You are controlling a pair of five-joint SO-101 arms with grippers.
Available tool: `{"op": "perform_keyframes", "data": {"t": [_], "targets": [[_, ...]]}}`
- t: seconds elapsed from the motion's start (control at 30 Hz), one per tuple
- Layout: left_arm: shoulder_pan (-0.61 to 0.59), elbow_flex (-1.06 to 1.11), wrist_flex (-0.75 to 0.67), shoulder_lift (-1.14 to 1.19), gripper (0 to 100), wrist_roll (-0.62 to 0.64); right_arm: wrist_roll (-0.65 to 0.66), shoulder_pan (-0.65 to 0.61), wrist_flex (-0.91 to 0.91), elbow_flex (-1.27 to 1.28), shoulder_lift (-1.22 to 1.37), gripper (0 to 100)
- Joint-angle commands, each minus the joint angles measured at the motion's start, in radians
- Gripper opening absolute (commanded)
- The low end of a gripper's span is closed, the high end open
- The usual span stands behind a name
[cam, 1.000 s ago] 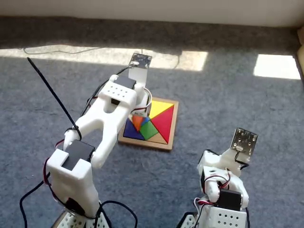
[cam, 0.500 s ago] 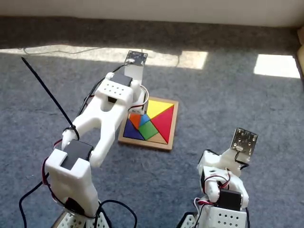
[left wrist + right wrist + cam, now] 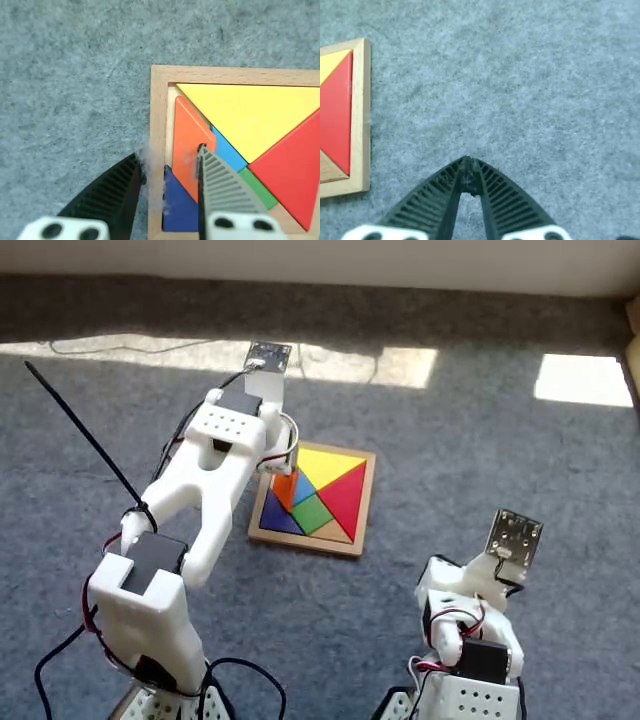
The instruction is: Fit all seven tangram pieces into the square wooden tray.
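Grey carpet [image 3: 480, 450] covers the floor, with sun patches along the far side. The left gripper [image 3: 170, 154] stands part open astride the rim of the square wooden tray [image 3: 367, 505], one fingertip at the orange piece [image 3: 187, 132], gripping nothing. Yellow, red, blue and green pieces lie beside it inside. The right gripper [image 3: 468, 175] is closed and empty over bare carpet

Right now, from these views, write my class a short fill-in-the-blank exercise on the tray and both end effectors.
The left end effector is ___.
One of its fingers is over the ___ piece in the tray.
The right end effector is ___ above the carpet.
Missing words: open; orange; shut.
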Motion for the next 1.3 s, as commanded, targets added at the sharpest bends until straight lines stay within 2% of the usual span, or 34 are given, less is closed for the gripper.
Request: {"op": "perform_keyframes", "data": {"t": [0.0, 0.13, 0.3, 0.73, 0.9, 1.13, 1.27], "targets": [[-0.013, -0.054, -0.014, 0.050, 17, -0.002, 0.014, 0.012, 0.005, 0.122, -0.019, 0.4], [-0.013, -0.137, -0.011, 0.154, 17, -0.046, 0.014, 0.012, 0.005, 0.122, -0.019, 0.4], [-0.036, -0.214, 0.041, 0.180, 17, -0.034, 0.014, 0.012, 0.005, 0.122, -0.019, 0.4], [-0.019, -0.228, 0.172, 0.041, 17, -0.014, 0.014, 0.012, 0.005, 0.122, -0.019, 0.4], [-0.013, -0.142, 0.172, -0.027, 9, -0.021, 0.014, 0.012, 0.005, 0.122, -0.019, 0.4], [0.016, -0.007, 0.172, -0.136, 8, -0.023, 0.014, 0.012, 0.005, 0.122, -0.019, 0.4], [0.016, 0.145, 0.078, -0.274, 4, -0.023, 0.014, 0.012, 0.005, 0.122, -0.019, 0.4]]}}
